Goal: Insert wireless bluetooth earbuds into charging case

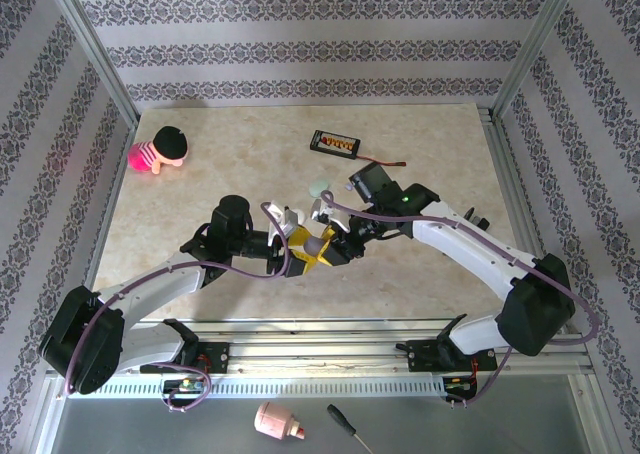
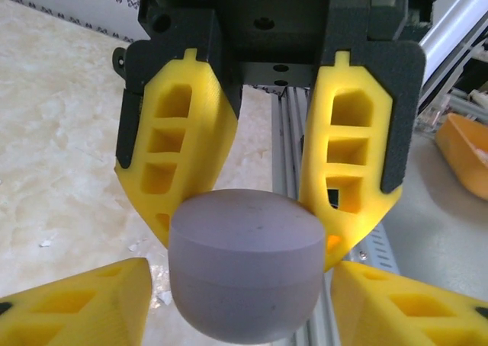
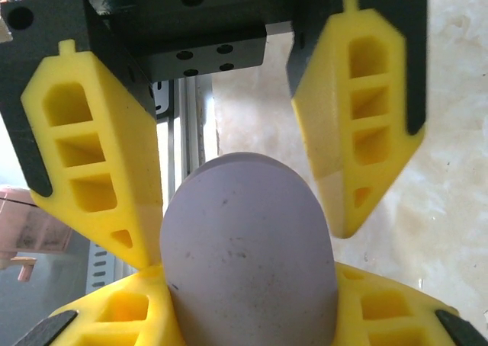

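Note:
A closed, pale lavender charging case [image 1: 319, 242] hangs above the table's near middle where both arms meet. My right gripper [image 3: 248, 304] is shut on it, its yellow fingers [image 3: 114, 315] pressing both sides of the case [image 3: 248, 254]. My left gripper [image 2: 240, 289] reaches in from the opposite side, open. Its fingers [image 2: 76, 300] flank the case [image 2: 244, 262] with a small gap on each side. The right gripper's fingers [image 2: 183, 140] clamp the case from behind in the left wrist view. A small mint-green pebble-like piece [image 1: 320, 187] lies on the table just beyond. The earbuds are hidden.
A black board with a red wire [image 1: 333, 142] lies at the back middle. A pink doll with a black cap [image 1: 160, 150] sits at the back left. Aluminium rails [image 1: 320, 339] run along the near edge, with a screwdriver [image 1: 345, 426] and a pink bottle [image 1: 277, 421] below them.

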### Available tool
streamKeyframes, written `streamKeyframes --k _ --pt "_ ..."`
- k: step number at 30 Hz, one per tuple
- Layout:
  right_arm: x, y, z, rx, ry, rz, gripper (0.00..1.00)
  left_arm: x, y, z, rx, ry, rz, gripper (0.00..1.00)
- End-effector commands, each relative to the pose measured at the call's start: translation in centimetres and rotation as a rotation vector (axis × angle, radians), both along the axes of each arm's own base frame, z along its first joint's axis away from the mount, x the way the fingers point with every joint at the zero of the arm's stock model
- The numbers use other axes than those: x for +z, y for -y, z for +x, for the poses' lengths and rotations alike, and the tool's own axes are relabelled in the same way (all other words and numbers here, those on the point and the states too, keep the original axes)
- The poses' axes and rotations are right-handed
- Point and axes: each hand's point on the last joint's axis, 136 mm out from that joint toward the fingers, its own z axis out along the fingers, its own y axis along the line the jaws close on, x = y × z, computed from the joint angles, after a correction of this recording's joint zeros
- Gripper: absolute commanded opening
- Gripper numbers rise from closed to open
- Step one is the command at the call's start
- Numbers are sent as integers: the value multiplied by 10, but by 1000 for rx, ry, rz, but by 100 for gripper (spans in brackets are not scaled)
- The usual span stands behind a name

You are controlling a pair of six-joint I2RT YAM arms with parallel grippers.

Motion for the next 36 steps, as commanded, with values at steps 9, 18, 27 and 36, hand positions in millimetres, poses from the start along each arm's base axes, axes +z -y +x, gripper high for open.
streamKeyframes --k 9,18,27,36 --pt "0 -1 -6 57 12 -15 24 18 4 1 -33 19 -52 51" --pt "-1 0 -8 61 11 -21 23 17 4 1 -36 13 -54 53" --pt "7 -3 -5 44 29 13 25 17 7 1 -57 -6 -69 37" --pt "6 9 -2 -7 31 29 50 29 5 3 -51 18 -119 29"
